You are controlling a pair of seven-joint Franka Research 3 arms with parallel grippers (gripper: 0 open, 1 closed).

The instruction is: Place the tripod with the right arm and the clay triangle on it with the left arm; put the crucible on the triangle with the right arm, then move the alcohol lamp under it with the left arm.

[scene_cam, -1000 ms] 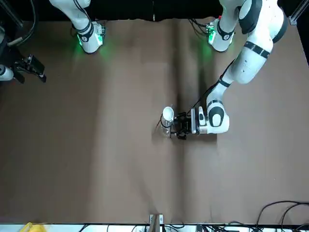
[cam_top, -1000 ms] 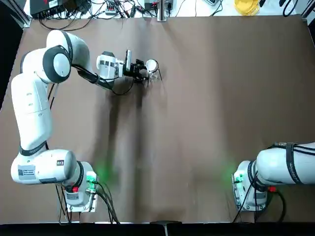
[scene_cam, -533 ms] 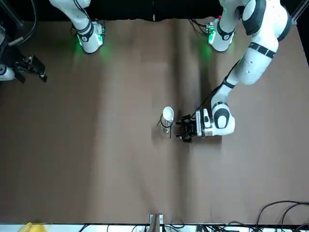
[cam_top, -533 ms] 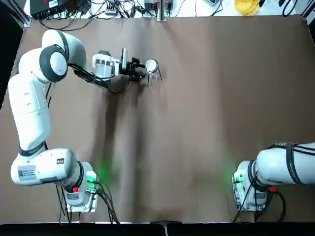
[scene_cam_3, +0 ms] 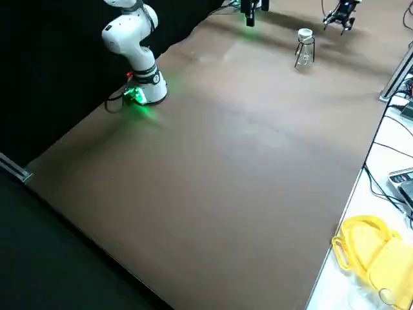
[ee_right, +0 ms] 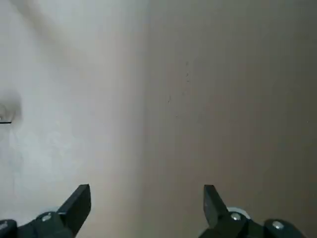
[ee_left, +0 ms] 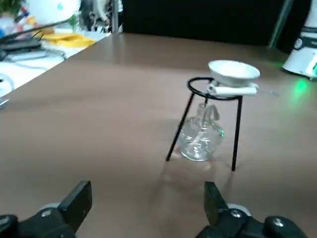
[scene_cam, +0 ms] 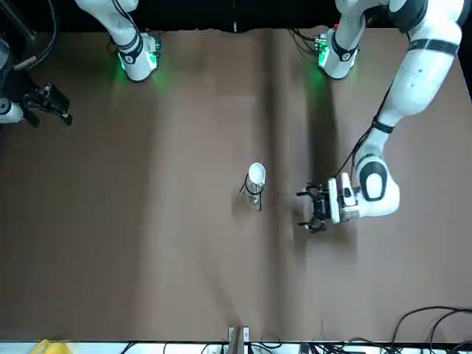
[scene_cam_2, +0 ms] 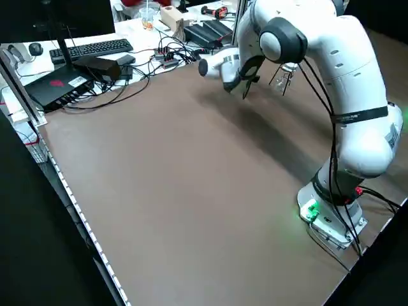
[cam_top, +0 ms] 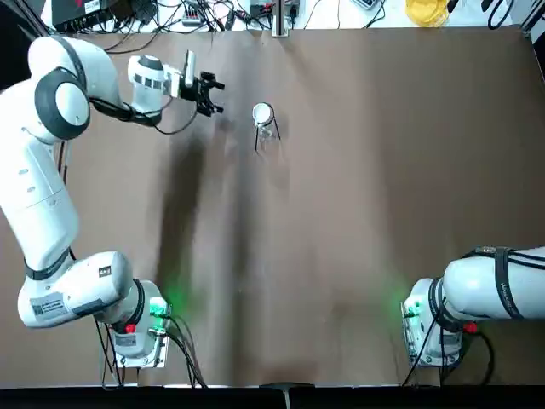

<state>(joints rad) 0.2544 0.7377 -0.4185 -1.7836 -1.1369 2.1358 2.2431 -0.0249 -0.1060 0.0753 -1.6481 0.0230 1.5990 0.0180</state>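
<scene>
In the top view the left gripper (cam_top: pixel 207 94), open and empty, hovers at nine o'clock of the tripod (cam_top: pixel 265 132), which carries the clay triangle (ee_left: pixel 233 89) and crucible (cam_top: pixel 262 112) above the alcohol lamp (ee_left: pixel 200 138), so a careless swing toward three o'clock could topple the stack, while the right gripper (scene_cam: pixel 53 107), parked far away, is open too.

A brown table (cam_top: pixel 358 213) carried the setup. The tripod (cam_top: pixel 265 132) stood on it toward the far edge, left of the middle, with the alcohol lamp (ee_left: pixel 200 139) resting on the tabletop between its legs. The two arm bases sat near the near corners.
</scene>
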